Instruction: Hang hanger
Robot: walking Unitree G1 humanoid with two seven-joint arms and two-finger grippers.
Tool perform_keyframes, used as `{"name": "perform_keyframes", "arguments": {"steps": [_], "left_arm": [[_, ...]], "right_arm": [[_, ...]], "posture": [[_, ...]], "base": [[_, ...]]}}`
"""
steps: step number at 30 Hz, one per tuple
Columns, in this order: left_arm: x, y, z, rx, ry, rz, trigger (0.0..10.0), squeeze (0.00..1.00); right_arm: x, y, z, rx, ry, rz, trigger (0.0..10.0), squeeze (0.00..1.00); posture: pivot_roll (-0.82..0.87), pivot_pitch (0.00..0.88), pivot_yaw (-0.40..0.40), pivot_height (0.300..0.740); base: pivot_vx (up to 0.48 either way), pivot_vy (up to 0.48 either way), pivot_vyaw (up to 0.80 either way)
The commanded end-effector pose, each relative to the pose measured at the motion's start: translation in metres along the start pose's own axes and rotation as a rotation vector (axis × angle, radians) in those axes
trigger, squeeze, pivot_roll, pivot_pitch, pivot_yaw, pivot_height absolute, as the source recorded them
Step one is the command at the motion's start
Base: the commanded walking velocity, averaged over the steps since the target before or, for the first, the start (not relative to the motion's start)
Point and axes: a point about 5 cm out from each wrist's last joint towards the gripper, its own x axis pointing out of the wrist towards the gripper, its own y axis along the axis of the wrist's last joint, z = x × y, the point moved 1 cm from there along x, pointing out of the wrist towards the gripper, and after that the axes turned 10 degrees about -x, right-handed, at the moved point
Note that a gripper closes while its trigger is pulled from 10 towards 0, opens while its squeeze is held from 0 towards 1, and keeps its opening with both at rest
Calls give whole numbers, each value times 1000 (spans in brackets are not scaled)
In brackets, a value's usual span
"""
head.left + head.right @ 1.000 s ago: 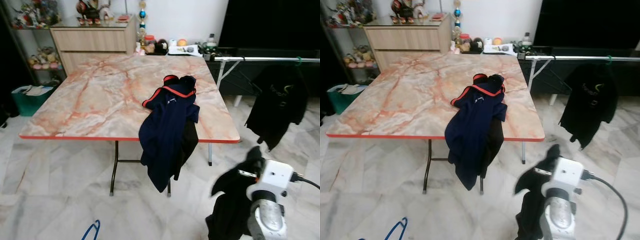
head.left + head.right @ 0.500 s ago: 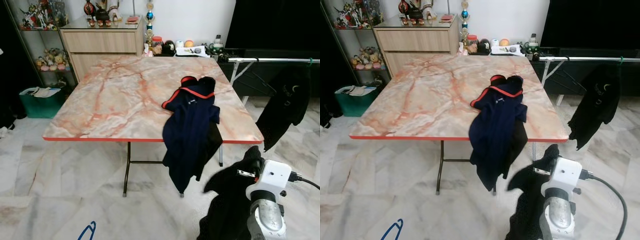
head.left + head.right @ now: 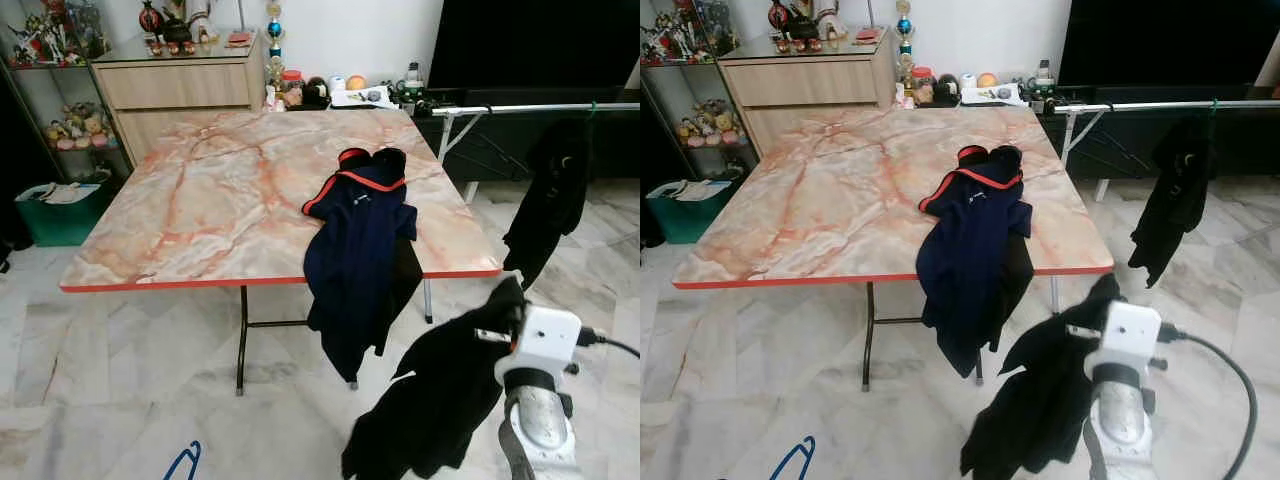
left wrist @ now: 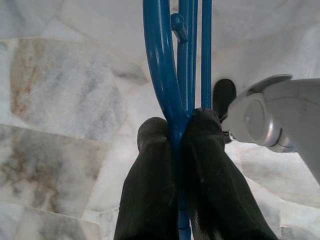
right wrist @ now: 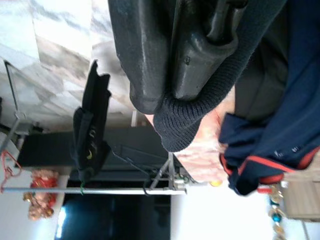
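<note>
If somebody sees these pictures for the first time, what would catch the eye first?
Probably the navy shirt with red trim, draped over the near edge of the big marble-patterned table and hanging toward the floor. Next, the black garment dangling from the right gripper at lower right, with another black garment hanging on the metal rail behind. The left gripper is shut on a blue hanger.

Honestly we can't read any text here. The navy shirt [image 3: 358, 255] draped over the worktop's [image 3: 200, 210] front edge has a tiny white chest mark, too small to make out. The black shirt [image 5: 89, 132] hanging on the rack rail [image 5: 95, 190] has a small yellowish logo, but we can't get letters from it. The jars at the worktop's far edge are too small too.
</note>
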Motion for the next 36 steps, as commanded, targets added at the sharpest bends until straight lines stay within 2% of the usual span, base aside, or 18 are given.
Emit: {"name": "perform_keyframes", "arguments": {"steps": [1,8,14,19,27,29,36], "left_arm": [[-2,-3,-5,-3,14,-9,10000,0],[-5,-4,-16,-2,25,-12,10000,0],[-5,-4,-18,0,25,-11,10000,0],[-3,-4,-10,2,15,-9,10000,0],[0,-5,1,3,5,-11,10000,0],[0,-5,5,3,3,-12,10000,0],[4,4,17,5,-10,-1,10000,0]], "right_arm": [[3,17,0,9,-8,69,10000,0],[2,18,2,-4,-10,84,10000,0],[4,22,2,18,-14,98,10000,0],[5,27,-3,-5,8,123,10000,0],[4,29,-3,3,14,134,10000,0],[4,30,-2,35,0,134,10000,0],[6,35,-1,32,-6,152,10000,0]], "posture": [[106,0,23,740],[104,0,23,740],[106,0,24,740],[108,0,24,740],[107,0,24,740],[105,0,24,740],[106,0,24,740]], "base": [[0,0,0],[0,0,147],[0,0,175],[0,0,0],[0,0,800],[0,0,0],[0,0,0]]}}
